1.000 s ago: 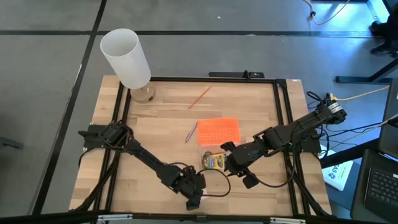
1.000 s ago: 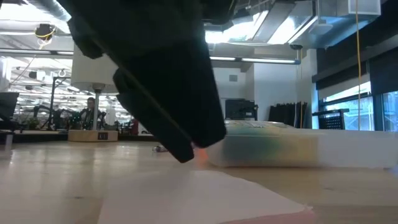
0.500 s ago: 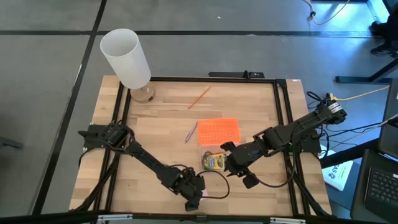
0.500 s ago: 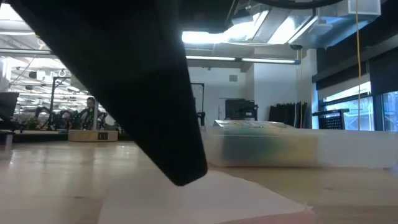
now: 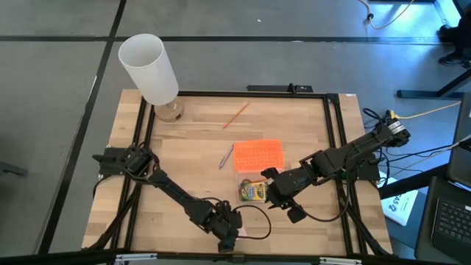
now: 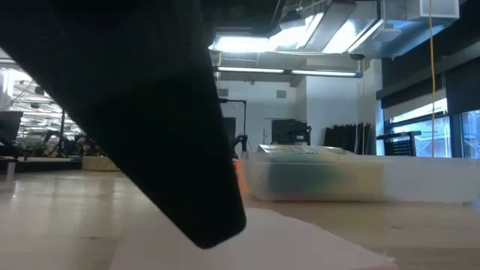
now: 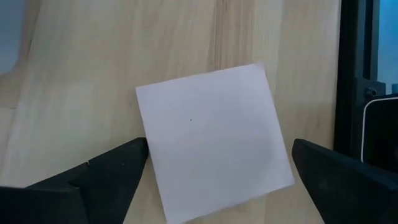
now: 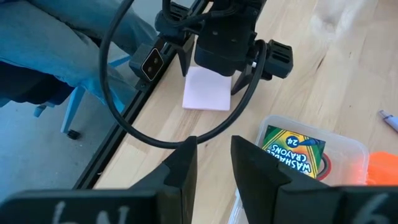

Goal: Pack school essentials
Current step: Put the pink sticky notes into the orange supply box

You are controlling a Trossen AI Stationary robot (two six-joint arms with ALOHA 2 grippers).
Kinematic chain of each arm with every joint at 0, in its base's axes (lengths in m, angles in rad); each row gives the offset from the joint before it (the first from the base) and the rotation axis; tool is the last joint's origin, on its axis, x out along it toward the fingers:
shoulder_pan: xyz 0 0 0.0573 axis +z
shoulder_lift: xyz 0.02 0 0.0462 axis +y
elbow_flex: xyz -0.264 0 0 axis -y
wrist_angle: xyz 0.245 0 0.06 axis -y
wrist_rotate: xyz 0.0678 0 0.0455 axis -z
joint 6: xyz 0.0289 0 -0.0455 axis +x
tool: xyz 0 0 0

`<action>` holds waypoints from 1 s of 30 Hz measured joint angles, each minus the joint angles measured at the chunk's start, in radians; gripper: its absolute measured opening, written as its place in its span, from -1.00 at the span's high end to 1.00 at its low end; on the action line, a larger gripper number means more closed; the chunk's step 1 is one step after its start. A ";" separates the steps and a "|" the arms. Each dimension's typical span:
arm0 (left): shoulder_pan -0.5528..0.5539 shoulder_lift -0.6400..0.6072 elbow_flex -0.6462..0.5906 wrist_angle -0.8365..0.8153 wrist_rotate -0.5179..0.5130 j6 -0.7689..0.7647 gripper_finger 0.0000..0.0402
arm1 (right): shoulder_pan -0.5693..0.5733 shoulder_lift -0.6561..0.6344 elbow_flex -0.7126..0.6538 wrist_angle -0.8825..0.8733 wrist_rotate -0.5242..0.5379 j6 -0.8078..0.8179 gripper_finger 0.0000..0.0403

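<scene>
Sticky-note pad (image 7: pixel 214 140): flat, pale pink square of smooth paper, lying skewed on the wood near the table's front edge; untouched.
Left gripper (image 5: pixel 228 234): poised right over the pad; its dark, wedge-shaped fingers (image 7: pixel 102 174) stand wide apart, one at each side of the square, gripping nothing.
Crayon box (image 8: pixel 292 152): glossy green-and-yellow carton, lying flat inside the clear box.
Clear box (image 8: pixel 348 149): translucent plastic, rounded corners; its orange lid (image 5: pixel 258 154) lies beside it, dotted with a grid.
Right gripper (image 8: pixel 213 165): hovers just beside the clear box; blunt fingers close together with a narrow gap, empty.
Pen (image 5: pixel 226 157): slim, blue-grey; left of the lid.
Pencil (image 5: pixel 236 115): thin, orange; farther back.
White cylinder (image 5: pixel 149 70): tall, smooth; back left corner.
Table (image 5: pixel 191 147): pale wood planks, black-framed.
</scene>
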 joint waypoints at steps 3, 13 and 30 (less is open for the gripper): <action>0.000 0.005 0.001 -0.001 -0.001 -0.001 -0.99 | 0.000 0.000 0.000 0.000 0.000 0.000 0.50; -0.004 0.010 0.001 -0.071 -0.078 -0.001 -0.97 | 0.000 0.000 0.000 0.000 0.000 0.000 0.50; 0.030 0.008 0.000 -0.211 -0.160 -0.005 -0.98 | 0.000 0.000 0.000 0.000 0.000 0.000 0.50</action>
